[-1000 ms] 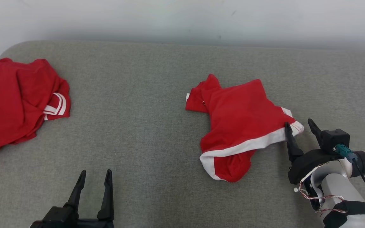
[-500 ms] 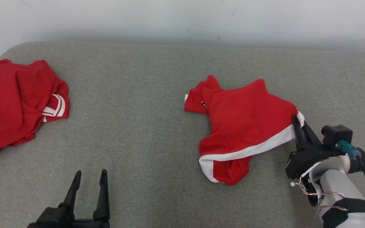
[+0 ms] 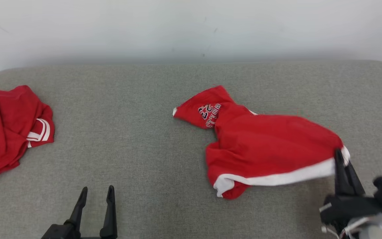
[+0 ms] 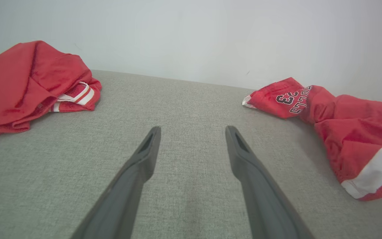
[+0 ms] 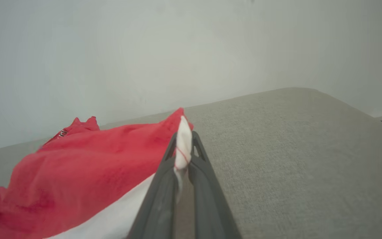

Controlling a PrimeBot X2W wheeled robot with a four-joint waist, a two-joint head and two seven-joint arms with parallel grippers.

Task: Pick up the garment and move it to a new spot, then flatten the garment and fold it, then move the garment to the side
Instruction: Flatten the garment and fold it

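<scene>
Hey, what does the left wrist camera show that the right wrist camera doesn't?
Left wrist: the other garment, the open left gripper, and the print on the garment. Right wrist: the right gripper shut on the garment's white hem. Both: the garment, the grey cushion, the wall.

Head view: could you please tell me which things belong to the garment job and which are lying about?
In the job: red garment with white hem, its corner pinched by the right end effector.
Lying about: second red garment at far left; left end effector, open.
</scene>
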